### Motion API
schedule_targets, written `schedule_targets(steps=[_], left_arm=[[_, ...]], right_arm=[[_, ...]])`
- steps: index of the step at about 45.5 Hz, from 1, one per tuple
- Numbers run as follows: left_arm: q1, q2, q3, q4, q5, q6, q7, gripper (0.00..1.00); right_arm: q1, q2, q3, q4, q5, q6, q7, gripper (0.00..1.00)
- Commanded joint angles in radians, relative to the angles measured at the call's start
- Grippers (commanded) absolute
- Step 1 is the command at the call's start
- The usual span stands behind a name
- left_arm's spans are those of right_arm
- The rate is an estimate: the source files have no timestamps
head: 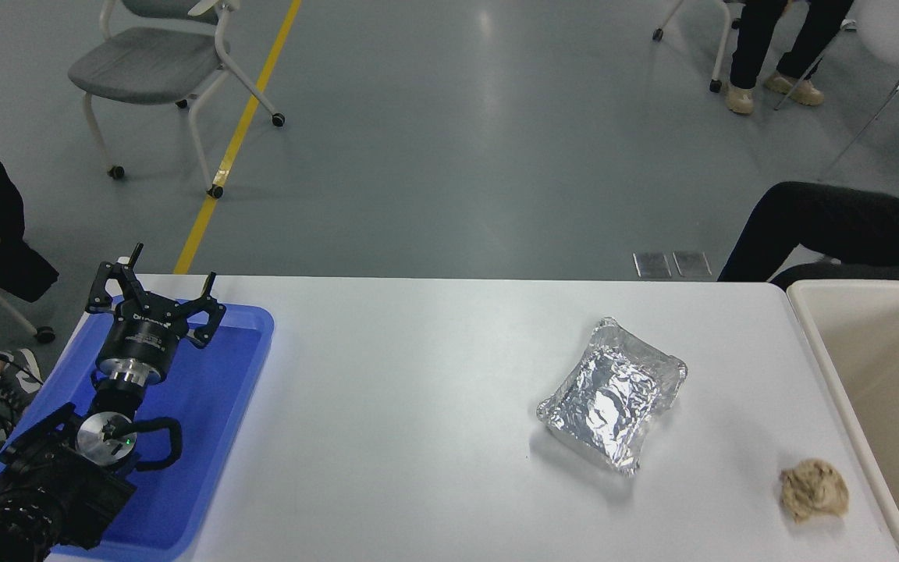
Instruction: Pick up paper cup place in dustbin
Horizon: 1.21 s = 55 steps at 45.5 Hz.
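The paper cup shows nowhere in my view; the dustbin (808, 328) stands at the right end of the bench (418, 375), only its cream rim and part of its smooth inside in frame, and what I can see of it holds nothing; my right end effector is out of frame too, so I cannot tell its state. Just beside the dustbin's near wall a crumpled brown paper wad (814, 489) lies on the bench; further left sits a crinkled foil container (613, 394), turned askew. My left end effector (156, 295) is parked over the blue tray (215, 421) at the bench's left end, fingers spread apart, gripping nothing.
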<state>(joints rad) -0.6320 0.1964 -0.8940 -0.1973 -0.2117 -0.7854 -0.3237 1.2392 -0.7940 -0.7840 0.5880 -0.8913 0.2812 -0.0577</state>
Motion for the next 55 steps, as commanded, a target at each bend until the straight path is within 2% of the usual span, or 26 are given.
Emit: schedule_targets(steps=[1, 8, 19, 45, 46, 47, 48, 55], left_arm=[[0.000, 0.001, 0.000, -0.001, 0.000, 0.000, 0.000, 1.00], [0.000, 0.000, 0.000, 0.002, 0.000, 0.000, 0.000, 1.00], [0.000, 0.001, 0.001, -0.001, 0.000, 0.000, 0.000, 1.00], [0.000, 0.001, 0.001, 0.002, 0.000, 0.000, 0.000, 1.00], [0.000, 0.001, 0.000, 0.002, 0.000, 0.000, 0.000, 1.00], [0.000, 0.001, 0.000, -0.001, 0.000, 0.000, 0.000, 1.00], [0.000, 0.001, 0.000, -0.001, 0.000, 0.000, 0.000, 1.00], [0.000, 0.001, 0.001, -0.001, 0.000, 0.000, 0.000, 1.00]], right_arm=[[-0.282, 0.122, 0.193, -0.263, 0.044, -0.099, -0.001, 0.00], [-0.333, 0.156, 0.273, -0.300, 0.115, -0.106, -0.004, 0.00], [-0.448, 0.266, 0.275, -0.385, 0.268, -0.152, -0.001, 0.00], [-0.506, 0.276, 0.330, -0.399, 0.279, -0.149, 0.001, 0.00], [-0.506, 0.274, 0.330, -0.398, 0.281, -0.148, 0.001, 0.15], [-0.506, 0.271, 0.330, -0.396, 0.282, -0.146, 0.001, 0.52], [-0.506, 0.271, 0.330, -0.396, 0.282, -0.148, 0.002, 1.00], [-0.495, 0.269, 0.330, -0.382, 0.284, -0.145, 0.006, 1.00]])
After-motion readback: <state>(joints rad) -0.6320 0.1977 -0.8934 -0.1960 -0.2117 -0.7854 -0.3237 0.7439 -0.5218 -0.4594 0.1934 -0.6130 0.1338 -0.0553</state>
